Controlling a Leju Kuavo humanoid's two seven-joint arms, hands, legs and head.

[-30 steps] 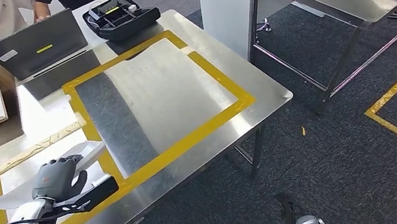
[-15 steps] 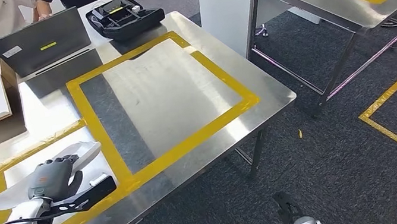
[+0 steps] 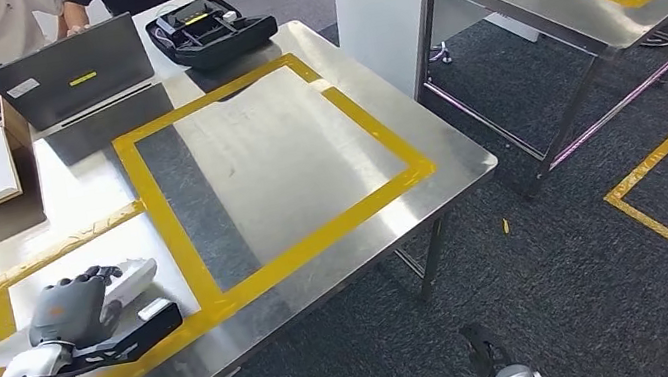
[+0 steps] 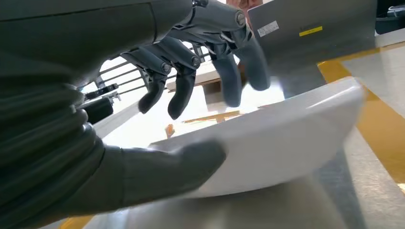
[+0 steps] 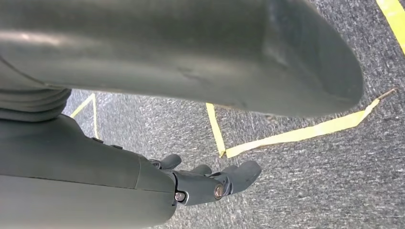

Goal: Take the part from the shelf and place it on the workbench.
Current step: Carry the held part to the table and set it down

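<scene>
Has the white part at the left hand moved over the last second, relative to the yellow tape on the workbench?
Yes. The white part, released by the left hand, has dropped lower and drawn back from the yellow tape strip it overlapped earlier.

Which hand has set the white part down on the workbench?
Left. The left hand has released the white curved plastic part on the steel workbench; the right hand hangs above the floor.
</scene>
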